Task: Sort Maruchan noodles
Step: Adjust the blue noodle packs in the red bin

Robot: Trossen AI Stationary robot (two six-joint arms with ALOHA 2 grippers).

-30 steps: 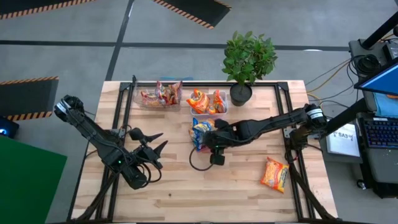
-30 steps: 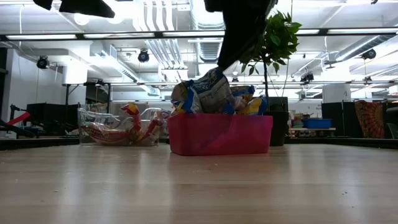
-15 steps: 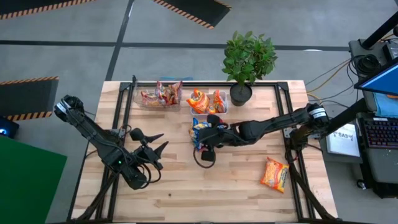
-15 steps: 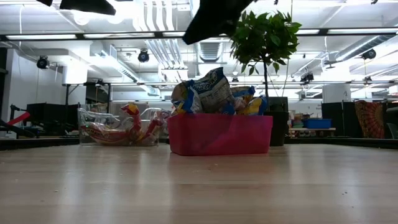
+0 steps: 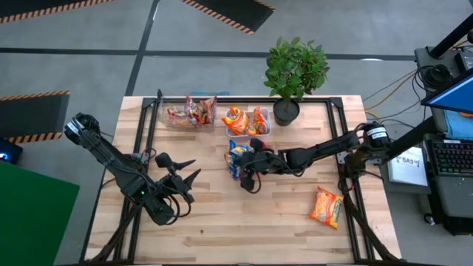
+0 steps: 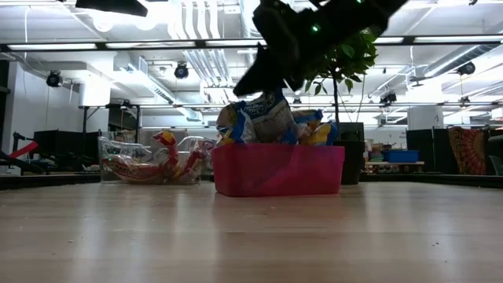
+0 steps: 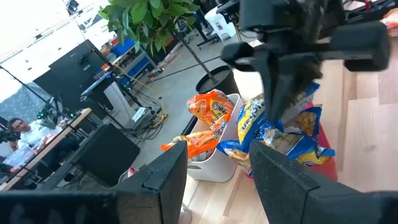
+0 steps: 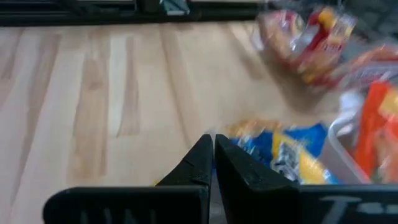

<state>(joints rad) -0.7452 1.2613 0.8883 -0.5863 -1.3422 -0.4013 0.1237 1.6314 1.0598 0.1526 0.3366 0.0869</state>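
Change, right arm: a second ago the right gripper (image 5: 248,179) hung over the bare wood, beside the red tray; it has since drawn in toward the tray's near edge, and the arm now lies flatter across the table.
Change, right jaws: they were parted a second ago and have now come together, clenched on nothing, as the right wrist view shows (image 8: 211,163).
Change, low view: the dark arm that stood almost upright over the red tray (image 6: 277,168) now stretches slantwise above it.
Unchanged: the left gripper (image 5: 183,169) is still over the table's left part, jaws partly open and empty; no packet has shifted.
Blue-and-yellow packets (image 5: 239,153): piled in the red tray at mid-table, standing above its rim (image 6: 263,116).
Orange packets (image 5: 244,118): in the white tray (image 7: 208,169) behind the red one, near the potted plant (image 5: 295,70).
Reddish packets (image 5: 191,111): in the clear tray (image 6: 130,149) at the far left of the row.
Loose orange packet (image 5: 326,206): flat on the wood near the right edge, well apart from all trays.
Writing: print on the packets is too small or blurred to read in any view.
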